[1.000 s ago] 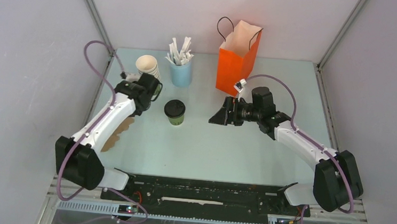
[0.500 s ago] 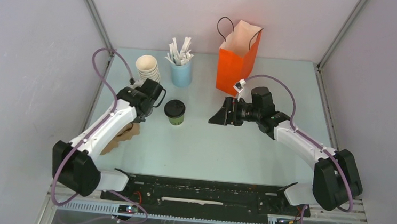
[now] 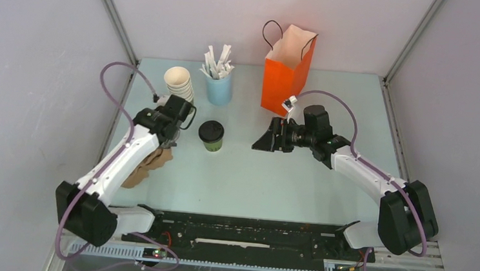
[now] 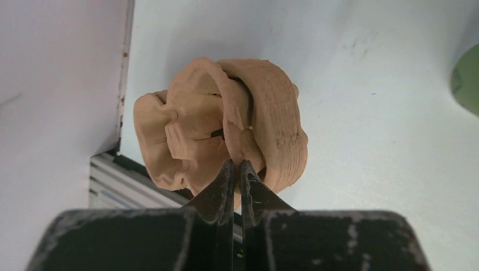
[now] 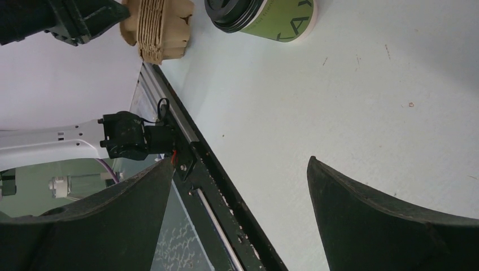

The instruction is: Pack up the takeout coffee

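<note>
The takeout coffee [image 3: 211,135], a small green cup with a black lid, stands upright mid-table; its lid and side show in the right wrist view [image 5: 265,14], and a green edge [image 4: 466,79] in the left wrist view. Left of it, my left gripper [image 3: 164,147] [image 4: 237,164] is shut on the edge of a brown molded cardboard cup carrier [image 3: 149,164] [image 4: 226,124] near the table's left edge. My right gripper [image 3: 259,140] [image 5: 240,162] stands wide open to the right of the cup, facing it, with nothing between its fingers.
An open orange paper bag [image 3: 287,68] with black handles stands at the back, behind the right gripper. A stack of cream cups [image 3: 180,82] and a light blue cup of white sticks [image 3: 217,82] stand at the back left. The left wall is close to the cup carrier.
My left gripper has moved slightly to the right, and the brown cardboard has bunched up and shifted slightly in its jaws. The right arm has not moved.
</note>
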`<action>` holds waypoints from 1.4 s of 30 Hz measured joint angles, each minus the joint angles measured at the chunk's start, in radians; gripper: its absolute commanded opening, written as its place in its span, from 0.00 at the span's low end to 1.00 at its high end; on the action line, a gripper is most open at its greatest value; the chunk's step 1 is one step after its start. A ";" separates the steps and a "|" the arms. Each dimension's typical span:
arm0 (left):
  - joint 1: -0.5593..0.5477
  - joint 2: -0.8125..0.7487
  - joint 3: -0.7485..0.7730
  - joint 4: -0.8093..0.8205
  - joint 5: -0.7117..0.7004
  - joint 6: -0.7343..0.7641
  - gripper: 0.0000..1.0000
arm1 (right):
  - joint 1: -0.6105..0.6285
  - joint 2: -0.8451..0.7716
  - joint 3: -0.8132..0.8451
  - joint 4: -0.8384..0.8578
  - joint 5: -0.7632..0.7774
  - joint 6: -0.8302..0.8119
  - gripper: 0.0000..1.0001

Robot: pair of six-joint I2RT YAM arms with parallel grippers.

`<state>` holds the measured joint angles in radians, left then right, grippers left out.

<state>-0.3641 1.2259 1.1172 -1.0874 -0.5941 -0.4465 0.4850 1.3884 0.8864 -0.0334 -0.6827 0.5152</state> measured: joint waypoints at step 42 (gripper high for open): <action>0.436 0.093 -0.170 0.129 0.384 0.045 0.63 | 0.008 -0.009 0.000 -0.002 0.000 -0.002 0.97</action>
<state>0.0715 1.3190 0.9474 -0.9581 -0.2100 -0.4015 0.4934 1.3796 0.8864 -0.0349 -0.6823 0.5133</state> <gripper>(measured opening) 0.689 0.971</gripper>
